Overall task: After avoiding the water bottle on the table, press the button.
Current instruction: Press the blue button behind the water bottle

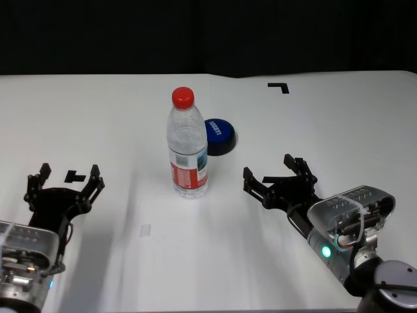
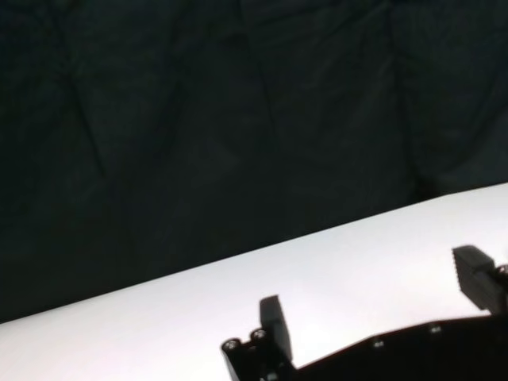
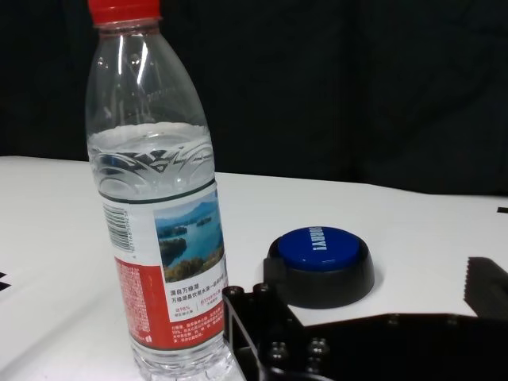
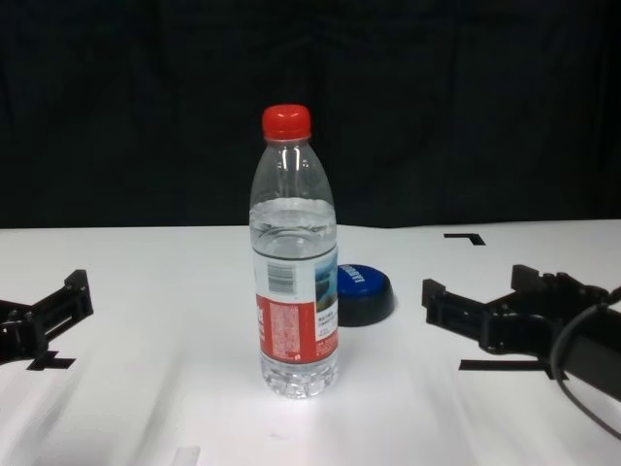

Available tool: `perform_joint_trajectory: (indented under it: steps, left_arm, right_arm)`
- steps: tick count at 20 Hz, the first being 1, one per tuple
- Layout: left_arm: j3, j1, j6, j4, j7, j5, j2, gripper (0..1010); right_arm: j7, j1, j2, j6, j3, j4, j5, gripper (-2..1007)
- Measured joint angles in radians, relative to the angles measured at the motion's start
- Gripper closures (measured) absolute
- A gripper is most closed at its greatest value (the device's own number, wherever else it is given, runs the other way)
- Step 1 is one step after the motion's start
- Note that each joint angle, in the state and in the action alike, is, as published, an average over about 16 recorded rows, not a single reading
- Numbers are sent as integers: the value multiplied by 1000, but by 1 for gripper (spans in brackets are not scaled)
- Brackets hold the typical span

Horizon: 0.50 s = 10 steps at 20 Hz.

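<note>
The water bottle [image 1: 187,147], clear with a red cap and a red, white and blue label, stands upright in the middle of the table [image 1: 117,111]. Just behind it and to its right sits the button [image 1: 219,135], a low blue dome on a black base. In the right wrist view the water bottle [image 3: 159,206] is close beside the button [image 3: 321,262]. My right gripper [image 1: 268,168] hovers open to the right of the bottle, nearer than the button, with nothing between its fingers. Far to the left, near the front, my left gripper [image 1: 70,171] is open and holds nothing.
A black corner tape mark [image 1: 279,86] lies at the back right and a T-shaped one [image 1: 74,176] by the left gripper. A small pale mark [image 1: 146,229] sits near the front. Beyond the table's far edge hangs a black curtain [image 1: 208,32].
</note>
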Motion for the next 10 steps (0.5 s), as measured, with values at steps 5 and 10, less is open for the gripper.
perform_joint_trajectory:
  steps: [5, 10]
  left_arm:
    - [0, 0, 0, 0, 0, 0, 0, 7]
    - [0, 0, 0, 0, 0, 0, 0, 7]
  right_arm:
    - [0, 0, 0, 0, 0, 0, 0, 2]
    - [0, 0, 0, 0, 0, 0, 0, 2]
